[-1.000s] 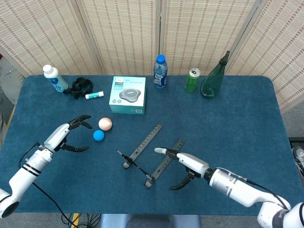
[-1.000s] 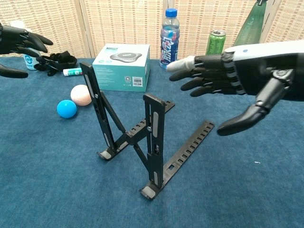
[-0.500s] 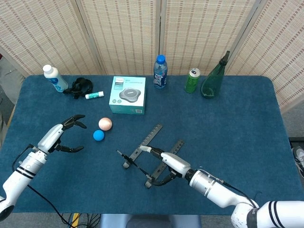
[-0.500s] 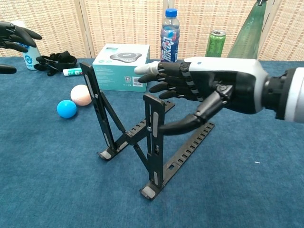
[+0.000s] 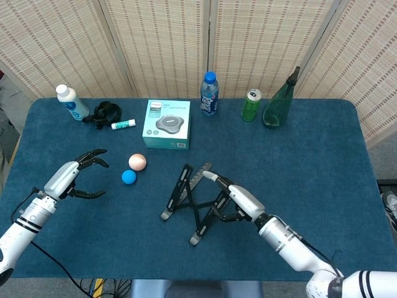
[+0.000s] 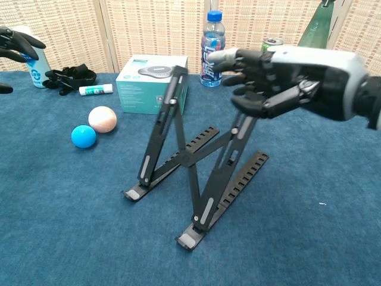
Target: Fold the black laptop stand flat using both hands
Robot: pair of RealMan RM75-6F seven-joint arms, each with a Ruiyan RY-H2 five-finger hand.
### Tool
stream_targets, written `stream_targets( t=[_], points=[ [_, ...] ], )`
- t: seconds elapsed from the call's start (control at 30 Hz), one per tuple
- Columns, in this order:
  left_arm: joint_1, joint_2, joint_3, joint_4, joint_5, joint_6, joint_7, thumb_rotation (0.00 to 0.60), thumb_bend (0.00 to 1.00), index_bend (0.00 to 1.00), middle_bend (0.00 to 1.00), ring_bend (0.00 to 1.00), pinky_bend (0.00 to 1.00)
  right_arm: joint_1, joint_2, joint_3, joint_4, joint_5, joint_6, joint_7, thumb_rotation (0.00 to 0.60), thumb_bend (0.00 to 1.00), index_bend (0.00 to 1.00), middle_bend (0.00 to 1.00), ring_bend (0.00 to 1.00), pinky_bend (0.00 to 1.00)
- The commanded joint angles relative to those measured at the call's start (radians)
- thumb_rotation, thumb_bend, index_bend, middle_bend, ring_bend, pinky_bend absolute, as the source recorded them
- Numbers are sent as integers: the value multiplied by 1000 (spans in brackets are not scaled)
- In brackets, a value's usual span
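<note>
Pushing one laptop stand (image 6: pixel 190 158), right hand (image 6: pixel 271 83); two balls (image 5: pixel 129 176) nearby.

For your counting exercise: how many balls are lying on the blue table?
2. A peach ball lies left of the laptop stand; a smaller blue ball sits just beside it, nearer the left hand. No others show.

Taking the laptop stand (image 5: pixel 195 202) near the table's (image 5: pixel 322 161) front middle as the landmark, the right hand (image 5: pixel 234 200) sits at its right upright, and the left hand (image 5: pixel 77 176) is well off to its left. Two balls (image 5: pixel 133 169) lie between that hand and the stand. Behind the stand lies a box (image 5: pixel 166 124), with a row beyond: squeeze bottle (image 5: pixel 72 103), strap (image 5: pixel 103 113) and tube (image 5: pixel 123 124) far left, water bottle (image 5: pixel 209 94), can (image 5: pixel 251 105) and glass bottle (image 5: pixel 279 101) to the right.
</note>
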Motion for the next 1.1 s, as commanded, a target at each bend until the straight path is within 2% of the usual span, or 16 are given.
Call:
stream_targets(
  t=[0.03,0.13,0.27,0.43,0.57,0.77,0.97,1.1],
  points=[
    [-2,3,-6,9,-4,-13,47,600,147,304,103,99,74,-70,73,1,-42,-38,90,8,600,420,0,11,0,0],
    [-9,-5,-11,27,-8,-30,117,600,147,307,143,118,77,-114,112,-11,-48,-87,147,-1,600,411,0,9,0,0],
    [-25,-23,-11,48,6,-53,228,600,147,310,175,148,97,-128,165,-39,-18,-169,150,-64,600,376,0,9,0,0],
    [-54,-50,-7,63,40,-81,354,600,147,315,176,151,118,-97,239,-48,37,-232,98,-207,600,223,0,9,0,0],
    [-71,-66,-2,61,57,-99,388,600,147,318,181,157,124,-72,259,-56,89,-260,50,-330,600,112,0,8,0,0],
    [-95,-77,27,38,86,-147,381,600,147,343,192,176,147,-47,231,-49,157,-240,1,-416,600,19,0,0,0,0],
    [-133,-93,42,44,106,-208,444,600,147,352,200,181,147,-23,185,-27,242,-232,-9,-476,600,5,0,0,0,0],
    [-149,-141,37,90,134,-194,504,600,147,305,201,181,147,-13,156,-27,268,-224,-26,-484,600,0,0,0,0,0]
  ],
)
